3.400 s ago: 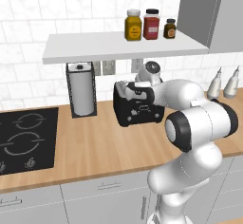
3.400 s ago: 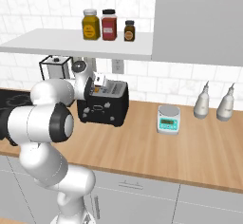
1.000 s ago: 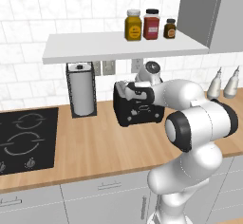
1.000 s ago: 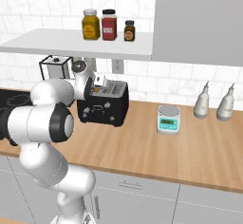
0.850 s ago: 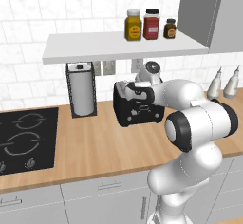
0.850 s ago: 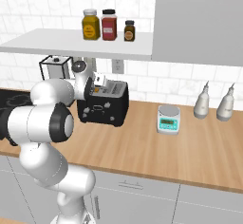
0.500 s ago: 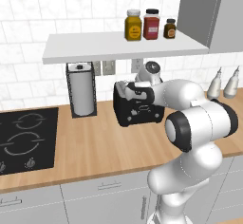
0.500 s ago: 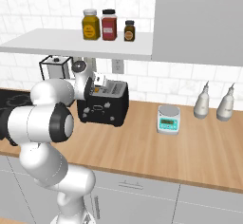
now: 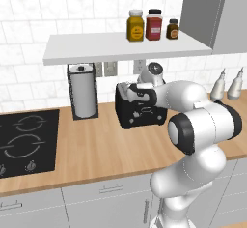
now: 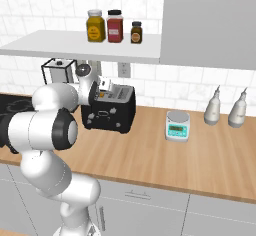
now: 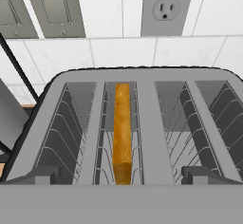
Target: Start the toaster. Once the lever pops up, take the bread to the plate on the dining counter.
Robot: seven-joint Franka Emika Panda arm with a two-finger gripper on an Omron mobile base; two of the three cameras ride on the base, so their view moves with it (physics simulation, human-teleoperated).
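Pincer (image 9: 131, 95): jaws spread wide and released, holding nothing, poised just above the toaster (image 9: 140, 110) at its left end as the left base view shows it. In the right base view the pincer (image 10: 98, 93) sits at the same end of the toaster (image 10: 109, 110), close over the lighter top.

Change over the last few seconds: none observed. Arm, pincer and toaster occupy the same positions in both base views as they did earlier. Judgement: the robot is holding station while the toasting cycle runs, or has paused before acting; whether the lever is down or up cannot be told from these views.

Task item location: the bread (image 11: 122, 133) stands on edge inside 1 slot of the toaster (image 11: 142, 78), the second from the left of the 4 in the hand view, its golden-brown crust uppermost and sunk below the slot rim between the wire guides. The other 3 slots hold nothing visible. Judgement: the bread sitting low suggests the carriage is down, so the lift-out step is not yet due.

Arm pose: the arm rises from the base, bends at a large elbow in the near foreground, and reaches far and left across the wood counter (image 9: 96, 145) to the toaster. The hand looks steeply down into the slots, toward the tiled wall and its outlet (image 11: 172, 4).

Surroundings: paper-towel holder (image 9: 83, 92) stands left of the toaster, well apart; cooktop (image 9: 26, 137) further left; kitchen scale (image 10: 177, 126) to the right; 3 jars on the shelf above
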